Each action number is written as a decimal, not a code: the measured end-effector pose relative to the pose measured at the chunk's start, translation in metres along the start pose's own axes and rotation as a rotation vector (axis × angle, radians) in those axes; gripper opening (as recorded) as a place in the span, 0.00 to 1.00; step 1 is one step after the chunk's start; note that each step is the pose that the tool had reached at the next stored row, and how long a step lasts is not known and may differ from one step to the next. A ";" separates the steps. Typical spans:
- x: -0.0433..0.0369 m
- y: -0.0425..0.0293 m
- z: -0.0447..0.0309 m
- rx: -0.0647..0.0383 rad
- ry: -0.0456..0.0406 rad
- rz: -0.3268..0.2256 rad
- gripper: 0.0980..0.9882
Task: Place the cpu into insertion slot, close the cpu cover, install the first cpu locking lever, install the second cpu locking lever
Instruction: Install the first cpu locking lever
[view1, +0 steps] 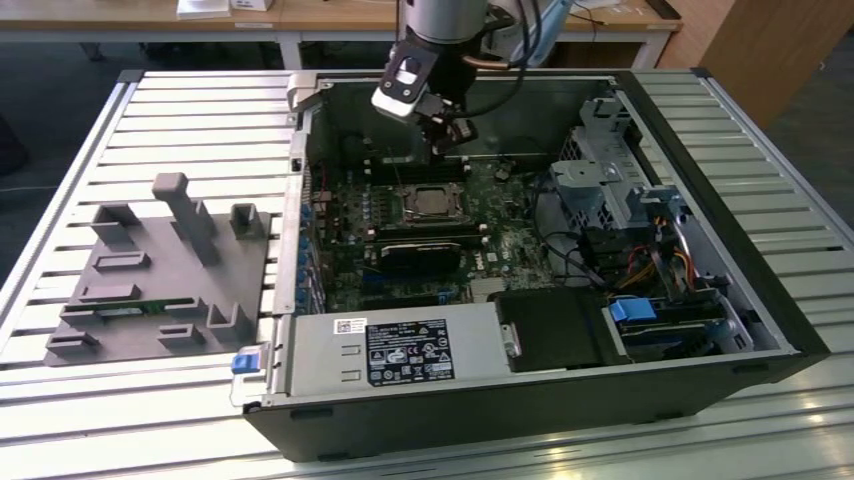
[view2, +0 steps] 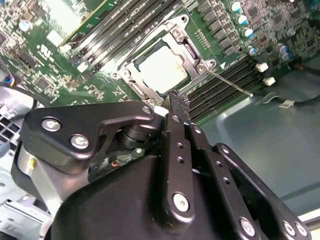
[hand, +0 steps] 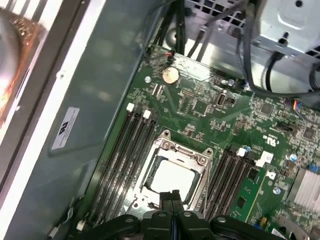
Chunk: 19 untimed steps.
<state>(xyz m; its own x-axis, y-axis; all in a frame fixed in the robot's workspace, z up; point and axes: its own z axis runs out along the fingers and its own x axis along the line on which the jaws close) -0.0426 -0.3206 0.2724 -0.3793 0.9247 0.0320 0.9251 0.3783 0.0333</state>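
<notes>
1. Slatted metal table (view1: 80, 120) carries an open computer case (view1: 561, 405), laid on its side with the open face up. I judge this lets the arm (view1: 447, 20) reach straight down to the insertion slot (view2: 192, 49) on the green board (hand: 200, 107).
2. Outside the case, well apart from the slot on the exterior view's left, a grey rack (view1: 147, 290) of part holders stands on the table.
3. Inside the case, a labelled power box (view1: 400, 345) and a metal drive cage (view1: 614, 190) with loose cables (view1: 587, 265) stand well apart from the slot. A black block (view1: 416, 255) sits just beside it. None of these lies between the gripper and the slot.
4. Long black memory slots (hand: 122, 155) flank the slot on two sides, leaving little room around it.
5. The gripper (view2: 177, 102) is at the slot's edge, its fingers pressed together and holding nothing. I cannot tell whether it touches. So narrow a tip seems fit for pushing a thin rod.
6. The cpu cover (view2: 150, 46) lies flat on the slot, likely to press the chip down.
7. The cpu (view2: 162, 70) sits in the slot, its pale top showing through the cover's square opening.
8. A thin lever (view2: 230, 82) sticks out from one corner of the slot across the memory slots, near the gripper tip. It looks unlatched.
</notes>
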 end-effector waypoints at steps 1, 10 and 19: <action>0.0000 0.0000 0.0000 0.000 0.0004 -0.011 0.01; 0.0000 0.0000 0.0000 0.003 0.0031 -0.092 0.01; 0.0000 0.0000 0.0000 0.006 0.0061 -0.184 0.01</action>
<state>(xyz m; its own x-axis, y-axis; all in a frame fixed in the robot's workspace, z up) -0.0427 -0.3207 0.2724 -0.5421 0.8397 0.0320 0.8403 0.5412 0.0332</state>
